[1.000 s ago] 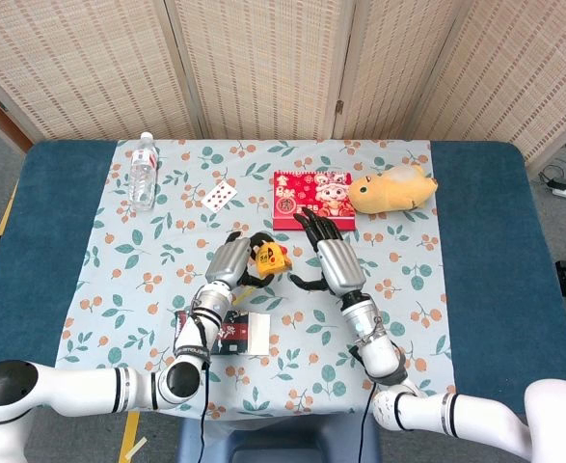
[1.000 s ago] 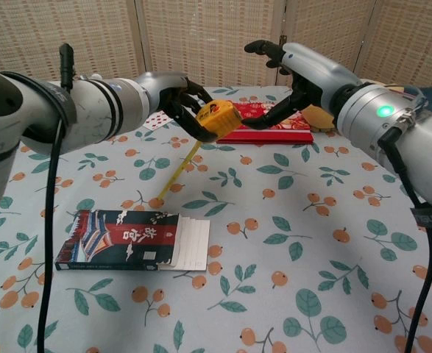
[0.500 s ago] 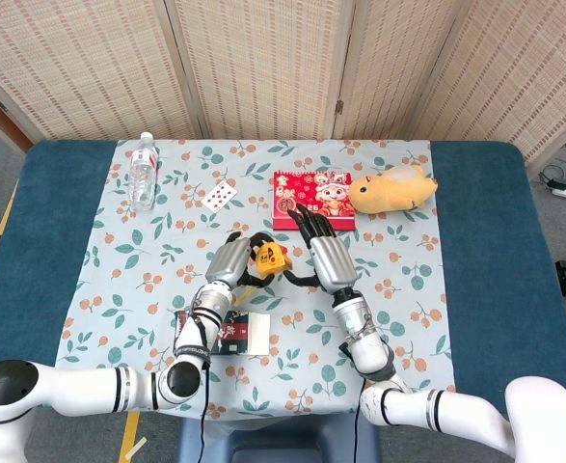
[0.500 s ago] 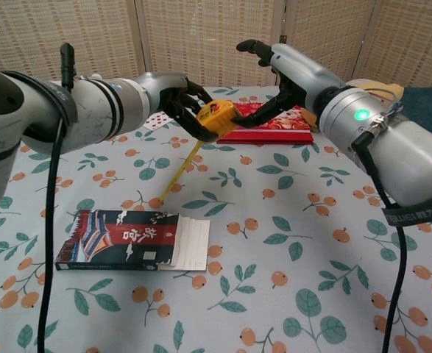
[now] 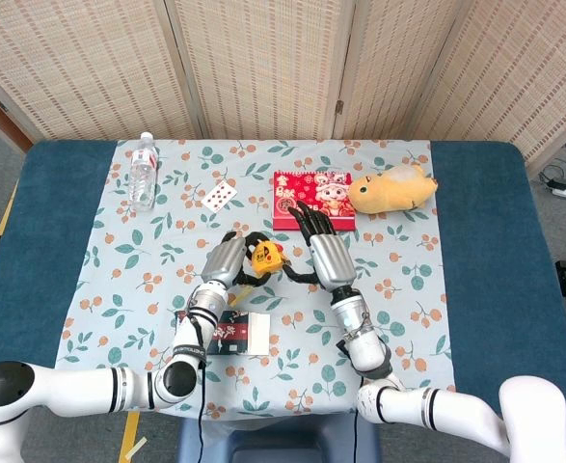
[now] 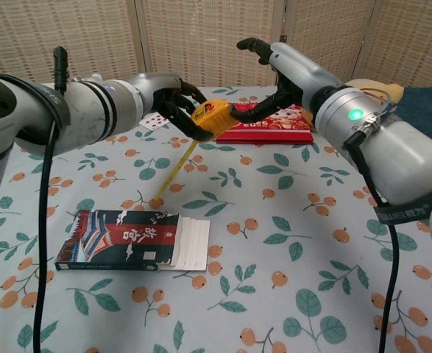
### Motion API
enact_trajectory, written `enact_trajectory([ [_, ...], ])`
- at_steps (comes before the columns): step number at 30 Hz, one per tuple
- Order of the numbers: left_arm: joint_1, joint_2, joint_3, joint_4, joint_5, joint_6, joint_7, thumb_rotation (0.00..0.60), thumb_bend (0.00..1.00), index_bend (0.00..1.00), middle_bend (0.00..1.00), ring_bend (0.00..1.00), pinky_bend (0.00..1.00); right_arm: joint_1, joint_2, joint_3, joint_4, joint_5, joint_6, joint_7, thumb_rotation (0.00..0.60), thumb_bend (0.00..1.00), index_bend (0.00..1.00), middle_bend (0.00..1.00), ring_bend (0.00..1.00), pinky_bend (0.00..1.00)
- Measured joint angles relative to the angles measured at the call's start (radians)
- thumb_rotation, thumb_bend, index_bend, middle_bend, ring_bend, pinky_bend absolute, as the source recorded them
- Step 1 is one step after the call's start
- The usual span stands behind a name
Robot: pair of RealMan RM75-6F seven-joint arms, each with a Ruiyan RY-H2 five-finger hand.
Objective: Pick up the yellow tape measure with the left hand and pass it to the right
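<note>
While the left hand [image 6: 173, 105] grips the yellow tape measure [image 6: 210, 116] in curled fingers, held in the air above the floral tablecloth [image 5: 398, 270], the right hand [image 6: 278, 73] has fingers spread, lower fingertips touching the case's far side; can't tell if it grips. Tape blade [image 6: 177, 168] hangs down from the case to the cloth. Red booklet [image 5: 311, 200] lies just behind the case, plush toy [image 5: 391, 188] beside the booklet, book [image 6: 131, 240] nearer the robot. Wicker screens [image 5: 263, 63] behind the table.
</note>
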Motion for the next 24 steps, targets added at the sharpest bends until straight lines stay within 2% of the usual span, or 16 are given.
enact_trajectory([
  [8, 0.009, 0.003, 0.004, 0.007, 0.014, -0.005, -0.013, 0.600, 0.38, 0.48, 0.44, 0.42, 0.07, 0.004, -0.009, 0.016, 0.017, 0.014, 0.012, -0.012, 0.600, 0.42, 0.00, 0.00, 0.00, 0.00],
  [10, 0.010, 0.004, 0.004, 0.008, 0.019, -0.004, -0.015, 0.600, 0.38, 0.48, 0.44, 0.42, 0.07, 0.007, -0.012, 0.021, 0.021, 0.020, 0.014, -0.016, 0.600, 0.43, 0.03, 0.00, 0.00, 0.00],
  [20, 0.011, 0.007, -0.001, 0.009, 0.028, -0.005, -0.022, 0.600, 0.38, 0.48, 0.44, 0.42, 0.07, 0.018, -0.018, 0.040, 0.019, 0.058, 0.008, -0.039, 0.600, 0.46, 0.45, 0.06, 0.02, 0.00],
  [24, 0.011, 0.008, -0.001, 0.011, 0.026, -0.010, -0.025, 0.600, 0.38, 0.48, 0.44, 0.42, 0.07, 0.021, -0.013, 0.046, 0.007, 0.077, -0.001, -0.049, 0.600, 0.48, 0.53, 0.10, 0.04, 0.00],
])
